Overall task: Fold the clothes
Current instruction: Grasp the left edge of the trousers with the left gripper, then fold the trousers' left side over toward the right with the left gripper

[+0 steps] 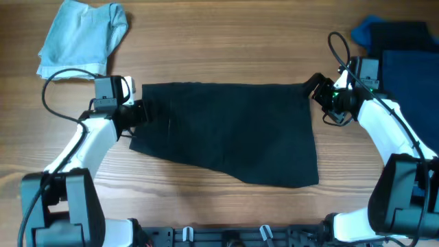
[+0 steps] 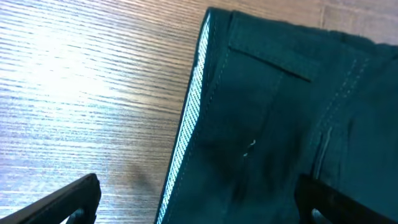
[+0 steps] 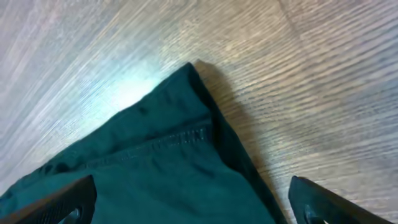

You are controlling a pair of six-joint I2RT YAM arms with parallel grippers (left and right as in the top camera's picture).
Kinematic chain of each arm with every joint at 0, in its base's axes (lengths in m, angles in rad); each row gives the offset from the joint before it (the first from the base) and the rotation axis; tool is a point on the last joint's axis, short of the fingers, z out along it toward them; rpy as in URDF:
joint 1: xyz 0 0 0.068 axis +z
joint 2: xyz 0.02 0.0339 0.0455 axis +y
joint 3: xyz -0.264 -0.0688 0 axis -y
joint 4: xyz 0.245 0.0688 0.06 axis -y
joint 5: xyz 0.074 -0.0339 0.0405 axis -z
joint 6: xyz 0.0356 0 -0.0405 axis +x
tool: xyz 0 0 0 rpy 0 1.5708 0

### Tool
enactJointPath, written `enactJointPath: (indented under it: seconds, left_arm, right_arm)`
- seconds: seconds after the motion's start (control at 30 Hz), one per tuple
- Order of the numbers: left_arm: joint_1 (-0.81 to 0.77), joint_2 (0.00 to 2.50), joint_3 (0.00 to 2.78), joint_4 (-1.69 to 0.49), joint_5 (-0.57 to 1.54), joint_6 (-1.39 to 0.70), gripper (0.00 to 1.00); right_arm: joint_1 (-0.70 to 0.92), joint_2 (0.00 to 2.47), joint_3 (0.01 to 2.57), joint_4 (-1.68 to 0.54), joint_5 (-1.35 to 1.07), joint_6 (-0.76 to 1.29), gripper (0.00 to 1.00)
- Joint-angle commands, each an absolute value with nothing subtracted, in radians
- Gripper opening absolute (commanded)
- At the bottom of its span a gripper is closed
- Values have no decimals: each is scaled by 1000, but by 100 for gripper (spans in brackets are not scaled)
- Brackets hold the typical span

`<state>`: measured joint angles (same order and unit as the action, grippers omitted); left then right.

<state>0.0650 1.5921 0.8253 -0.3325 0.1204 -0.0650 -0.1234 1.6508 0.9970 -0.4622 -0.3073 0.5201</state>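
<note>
Reading the dark garment (image 1: 226,130) as spread flat mid-table, long axis running left to right. Left gripper (image 1: 136,113) sits at its left edge, right gripper (image 1: 319,92) at its far right corner, so each arm is nearest its own end. Both sets of jaws are spread, holding nothing. In both wrist views I see cloth edge between the fingers. My guess: pinch only the left end next.
</note>
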Motion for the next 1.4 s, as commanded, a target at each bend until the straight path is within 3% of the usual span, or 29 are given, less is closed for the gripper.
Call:
enactJointPath:
  seconds: [0.0, 0.47, 0.5, 0.53, 0.6, 0.67, 0.8, 1.0, 1.23, 1.37]
  left_arm:
    - [70, 1623, 839, -331, 206, 1, 100]
    - [70, 1713, 838, -352, 324, -23, 100]
    - [70, 1713, 838, -358, 349, -23, 95]
    - [70, 1713, 838, -364, 370, -23, 83]
    - [70, 1713, 838, -372, 385, -31, 40]
    - [70, 1713, 838, -371, 385, -34, 4]
    - [70, 1713, 838, -370, 368, -35, 4]
    - [110, 1669, 864, -396, 165, -120, 4]
    - [165, 1612, 1016, -591, 42, -120, 4]
    - [122, 1611, 1240, -844, 11, -120, 4]
  right_arm:
    - [-124, 1653, 991, -455, -315, 527, 100]
    - [-124, 1653, 991, -455, -315, 527, 100]
    - [-124, 1653, 991, -455, -315, 527, 100]
    - [-124, 1653, 991, -455, -315, 527, 100]
    - [-124, 1653, 991, -455, -315, 527, 100]
    - [-124, 1653, 991, -455, -315, 527, 100]
    - [-124, 1653, 991, -455, -315, 526, 100]
    - [-124, 1653, 991, -455, -315, 527, 100]
    - [-124, 1653, 991, -455, -315, 527, 100]
    - [-124, 1653, 991, -455, -315, 527, 100]
